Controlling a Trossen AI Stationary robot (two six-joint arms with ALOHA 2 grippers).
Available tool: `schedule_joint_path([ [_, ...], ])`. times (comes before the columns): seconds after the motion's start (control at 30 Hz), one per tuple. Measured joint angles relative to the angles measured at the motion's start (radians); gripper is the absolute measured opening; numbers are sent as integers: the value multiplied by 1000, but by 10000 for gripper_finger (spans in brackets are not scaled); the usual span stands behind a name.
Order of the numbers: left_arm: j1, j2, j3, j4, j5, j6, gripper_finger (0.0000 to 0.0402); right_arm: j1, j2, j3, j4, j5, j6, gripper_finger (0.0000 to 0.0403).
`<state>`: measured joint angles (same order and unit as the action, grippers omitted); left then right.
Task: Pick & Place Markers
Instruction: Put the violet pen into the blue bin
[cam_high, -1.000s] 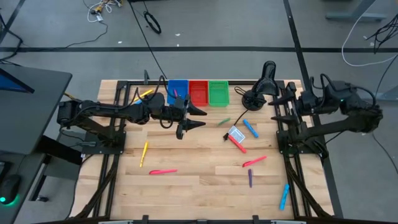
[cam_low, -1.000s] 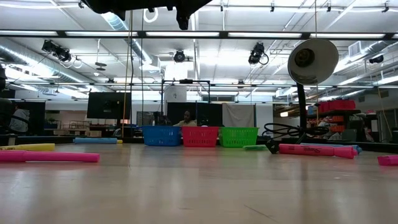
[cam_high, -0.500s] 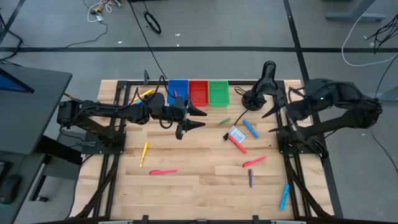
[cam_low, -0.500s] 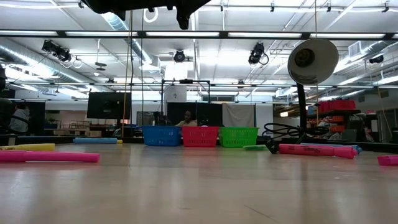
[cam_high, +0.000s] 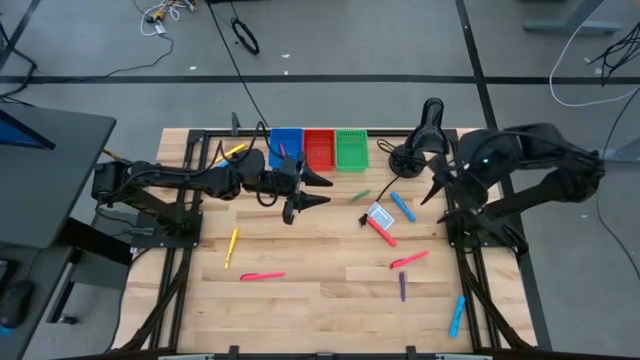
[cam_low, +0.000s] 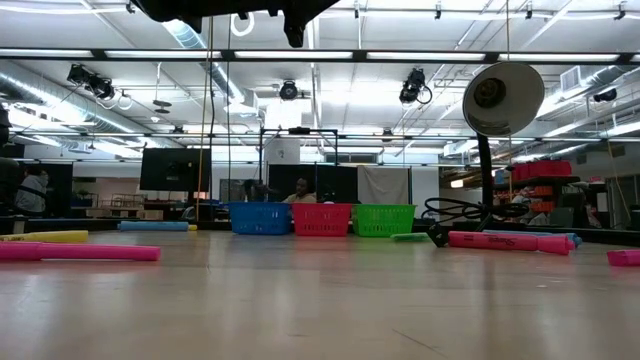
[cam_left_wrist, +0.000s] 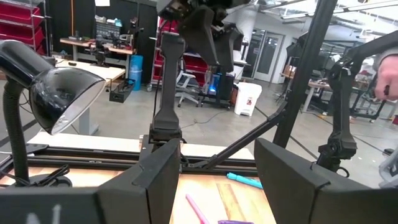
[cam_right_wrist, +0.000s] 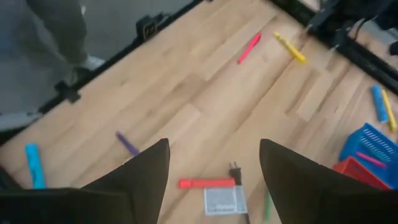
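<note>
Black right gripper (cam_high: 437, 189) has swung inward over the table (cam_high: 330, 290), open.

Eleven markers counted:
- two yellow markers (cam_high: 232, 245) (cam_high: 233, 151)
- three blue markers (cam_high: 402, 207) (cam_high: 457, 315) (cam_right_wrist: 376, 102)
- three pink markers (cam_high: 262, 275) (cam_high: 408, 259) (cam_right_wrist: 372, 158)
- one red marker (cam_high: 381, 232)
- one green marker (cam_high: 360, 195)
- one purple marker (cam_high: 402, 287)

Three bins: blue bin (cam_high: 287, 135), red bin (cam_high: 319, 150), green bin (cam_high: 352, 150).

One black lamp (cam_high: 428, 125).

One white card (cam_high: 379, 214).

Two grippers: left gripper (cam_high: 322, 192), right gripper (cam_high: 443, 198).
</note>
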<state>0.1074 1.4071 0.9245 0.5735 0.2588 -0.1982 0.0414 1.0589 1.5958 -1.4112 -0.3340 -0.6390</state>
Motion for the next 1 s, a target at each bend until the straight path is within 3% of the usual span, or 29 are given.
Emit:
schedule_joint_path([
  [0.47, 0, 0, 0, -1, 0, 0, 211, 209, 145, 1, -29, 54, 103, 251],
  [0.67, 0, 0, 0, -1, 0, 0, 211, 278, 195, 1, -47, 67, 69, 251],
  [0.8, 0, 0, 0, -1, 0, 0, 211, 320, 221, -8, -70, 156, 54, 251],
  [1.0, 0, 0, 0, -1, 0, 1, 211, 350, 229, -110, -56, 177, -40, 251],
])
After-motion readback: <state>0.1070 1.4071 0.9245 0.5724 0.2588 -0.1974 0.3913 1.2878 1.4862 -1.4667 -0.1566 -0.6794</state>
